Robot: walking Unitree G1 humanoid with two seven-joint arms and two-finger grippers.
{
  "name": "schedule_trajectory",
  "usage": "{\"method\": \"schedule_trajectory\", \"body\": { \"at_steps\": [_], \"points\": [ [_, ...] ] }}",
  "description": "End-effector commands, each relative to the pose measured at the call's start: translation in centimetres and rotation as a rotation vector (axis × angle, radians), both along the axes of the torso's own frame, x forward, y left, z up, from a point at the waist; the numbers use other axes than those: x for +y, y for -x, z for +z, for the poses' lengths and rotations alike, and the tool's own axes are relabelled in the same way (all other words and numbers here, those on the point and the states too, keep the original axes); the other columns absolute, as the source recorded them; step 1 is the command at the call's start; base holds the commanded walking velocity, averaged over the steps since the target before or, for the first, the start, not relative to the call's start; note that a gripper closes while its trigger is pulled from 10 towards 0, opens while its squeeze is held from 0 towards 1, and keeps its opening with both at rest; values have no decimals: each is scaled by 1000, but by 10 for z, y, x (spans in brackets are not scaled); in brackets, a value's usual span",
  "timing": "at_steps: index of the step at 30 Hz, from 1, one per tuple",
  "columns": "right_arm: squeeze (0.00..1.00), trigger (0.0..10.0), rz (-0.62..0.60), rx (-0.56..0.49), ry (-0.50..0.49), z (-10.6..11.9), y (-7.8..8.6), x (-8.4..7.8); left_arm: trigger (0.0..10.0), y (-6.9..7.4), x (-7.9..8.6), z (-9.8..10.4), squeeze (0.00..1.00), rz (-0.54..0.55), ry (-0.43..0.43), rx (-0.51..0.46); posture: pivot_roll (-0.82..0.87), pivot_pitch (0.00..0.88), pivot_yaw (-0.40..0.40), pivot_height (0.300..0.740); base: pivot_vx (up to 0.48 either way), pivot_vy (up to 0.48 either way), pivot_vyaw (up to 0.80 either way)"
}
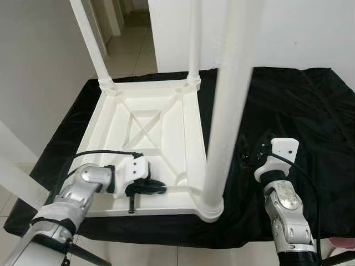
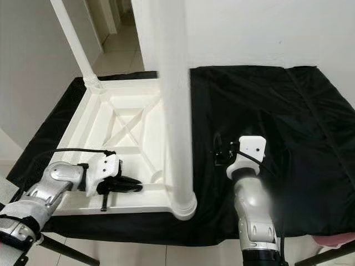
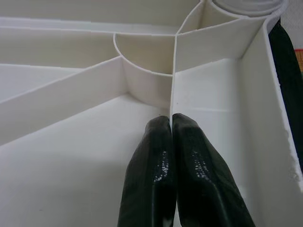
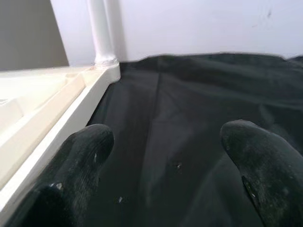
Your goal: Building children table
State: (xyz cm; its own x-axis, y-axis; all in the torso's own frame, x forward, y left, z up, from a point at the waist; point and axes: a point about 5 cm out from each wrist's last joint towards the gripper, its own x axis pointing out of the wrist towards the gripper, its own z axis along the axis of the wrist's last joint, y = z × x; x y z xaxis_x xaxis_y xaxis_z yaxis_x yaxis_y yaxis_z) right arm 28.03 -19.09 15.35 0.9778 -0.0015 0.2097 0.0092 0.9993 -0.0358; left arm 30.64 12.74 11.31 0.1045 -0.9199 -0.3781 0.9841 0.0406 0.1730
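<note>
A white plastic children's table (image 1: 147,127) lies upside down on a black cloth (image 1: 294,116). White legs stand in all four of its corners: the near left leg, the near right leg (image 1: 224,111), the far left leg (image 1: 91,41) and the far right leg (image 1: 194,39). My left gripper (image 1: 158,187) rests inside the tabletop's underside near the near right corner, its fingers (image 3: 189,175) shut on a thin rib by the round leg socket (image 3: 142,59). My right gripper (image 2: 221,151) hovers over the cloth right of the table, fingers (image 4: 80,161) wide open.
The cloth-covered surface ends close in front of me, with tiled floor (image 1: 138,252) below. A white wall (image 1: 299,30) runs behind, and a doorway with a corridor (image 1: 130,39) opens at the far left. Bare black cloth stretches right of the table.
</note>
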Motion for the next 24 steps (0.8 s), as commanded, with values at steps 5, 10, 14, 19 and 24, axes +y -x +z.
{"method": "schedule_trajectory", "body": {
  "at_steps": [5, 10, 14, 19, 24],
  "points": [
    [0, 10000, 15, 13, -8, -3, 5, -4, 10000, -7, -7, 8, 1000, 192, 144, -4, -93, 78, 104, 740, 0, 0, 0],
    [1000, 10000, 32, 11, -25, -2, 9, -11, 10000, -7, -4, 13, 0, 205, 147, -48, -100, 78, 105, 740, 0, 0, 0],
    [1000, 10000, 75, -1, -16, 1, 17, -16, 10000, -3, 4, 17, 0, 220, 153, -44, -103, 78, 104, 740, 0, 0, 0],
    [0, 10000, 171, 20, -30, 2, 29, -25, 10000, 9, 12, 20, 0, 229, 158, -40, -104, 73, 107, 740, 0, 0, 0],
    [0, 10000, 330, 73, 45, -2, 43, -30, 10000, 19, 14, 21, 0, 240, 177, -38, -109, 75, 110, 740, 0, 0, 0]
  ]
}}
